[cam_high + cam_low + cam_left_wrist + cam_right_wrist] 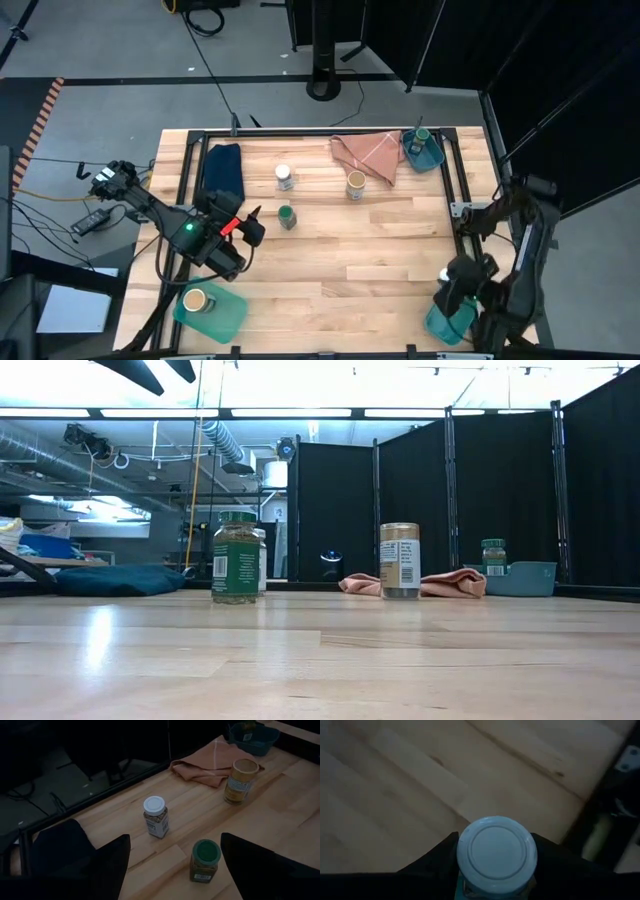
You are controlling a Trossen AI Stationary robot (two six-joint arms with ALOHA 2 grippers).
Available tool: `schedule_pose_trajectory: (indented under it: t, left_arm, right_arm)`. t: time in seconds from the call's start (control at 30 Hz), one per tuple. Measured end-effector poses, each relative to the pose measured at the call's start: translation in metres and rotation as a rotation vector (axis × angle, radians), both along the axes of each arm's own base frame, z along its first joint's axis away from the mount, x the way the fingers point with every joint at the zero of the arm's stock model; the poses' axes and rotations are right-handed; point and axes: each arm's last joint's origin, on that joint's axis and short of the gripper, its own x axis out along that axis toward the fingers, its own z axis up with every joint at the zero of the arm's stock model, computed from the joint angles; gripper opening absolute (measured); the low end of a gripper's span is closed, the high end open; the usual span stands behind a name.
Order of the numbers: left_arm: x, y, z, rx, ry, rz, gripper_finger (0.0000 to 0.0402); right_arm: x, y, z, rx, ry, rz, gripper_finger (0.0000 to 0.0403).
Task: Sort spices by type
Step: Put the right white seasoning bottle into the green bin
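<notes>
while gripped (right claw [495, 857]), white-lidded jar [496, 854]

My arms are dark, jointed; left arm [190, 232] carries a green light and red marking; right arm [505, 250] is plain black.

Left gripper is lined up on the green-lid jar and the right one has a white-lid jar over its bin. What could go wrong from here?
1. The open left gripper frames the green-lid jar; the white-lid jar stands close behind, so overshooting might tip it.
2. The right gripper, shut on another white-lid jar, holds it just below the lid; it may swing or slip over the teal bin.
</notes>
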Motion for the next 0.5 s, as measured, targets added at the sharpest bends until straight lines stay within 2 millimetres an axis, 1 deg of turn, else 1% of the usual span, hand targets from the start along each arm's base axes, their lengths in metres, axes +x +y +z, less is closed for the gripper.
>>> schedule_pose_trajectory:
  t: [0.17,0.3,0.5]
  left_arm:
    - [0.001,0.002,0.0,0.0,0.0,0.011,0.0314]
    - [0.001,0.003,0.0,0.0,0.0,0.013,0.0314]
    - [0.002,0.002,0.0,-0.006,-0.004,0.013,0.0314]
  right_arm:
    - [0.006,0.026,-0.019,-0.05,0.063,-0.011,0.021]
    - [0.009,0.036,-0.021,-0.06,0.059,-0.005,0.021]
    - [0.006,0.043,-0.032,-0.106,0.055,0.006,0.021]
